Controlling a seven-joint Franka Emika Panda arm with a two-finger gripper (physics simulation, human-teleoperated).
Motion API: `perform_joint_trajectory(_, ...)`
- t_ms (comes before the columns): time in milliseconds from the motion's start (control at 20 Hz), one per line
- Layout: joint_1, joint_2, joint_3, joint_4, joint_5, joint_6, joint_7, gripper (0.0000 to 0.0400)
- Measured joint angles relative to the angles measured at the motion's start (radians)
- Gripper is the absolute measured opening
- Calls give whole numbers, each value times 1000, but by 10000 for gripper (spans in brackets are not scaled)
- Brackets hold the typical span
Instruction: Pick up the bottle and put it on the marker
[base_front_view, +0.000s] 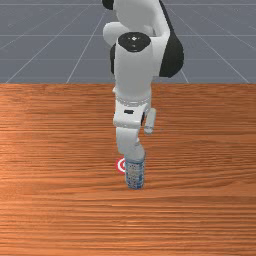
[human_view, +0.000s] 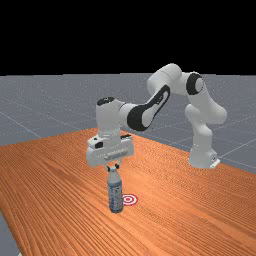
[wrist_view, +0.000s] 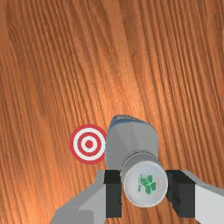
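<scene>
Bottle (human_view: 115, 192) roughly upright below the tool (wrist_view: 144, 190), whose fingers stand partly apart, closed against both sides of its cap (wrist_view: 145, 173). Grasp apparently achieved; lift from the table (base_front_view: 50, 200) cannot be told. Marker (wrist_view: 88, 144) just beside the tool's line of descent. Remaining: carry over, set down, release.

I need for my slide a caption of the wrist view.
Bottle with a green clover on its cap, beside ringed marker.

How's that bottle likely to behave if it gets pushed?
The bottle looks tall and narrow, so a push near its cap would probably tip it. Its body looks round, so it might roll once down.
</scene>
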Motion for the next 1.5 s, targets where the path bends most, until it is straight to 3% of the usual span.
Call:
perform_joint_trajectory(200,-51,8,12,20,-31,-37,-190,152)
perform_joint_trajectory(400,-52,-55,10,-80,-33,-42,-190,151)
perform_joint_trajectory(550,-53,-128,10,-211,-33,68,-189,152)
perform_joint_trajectory(1000,-52,-165,10,-260,-35,15,-189,152)
perform_joint_trajectory(1050,-52,-187,9,-306,-32,81,-179,151)
perform_joint_trajectory(1500,-50,-224,4,-364,-28,114,-148,152)
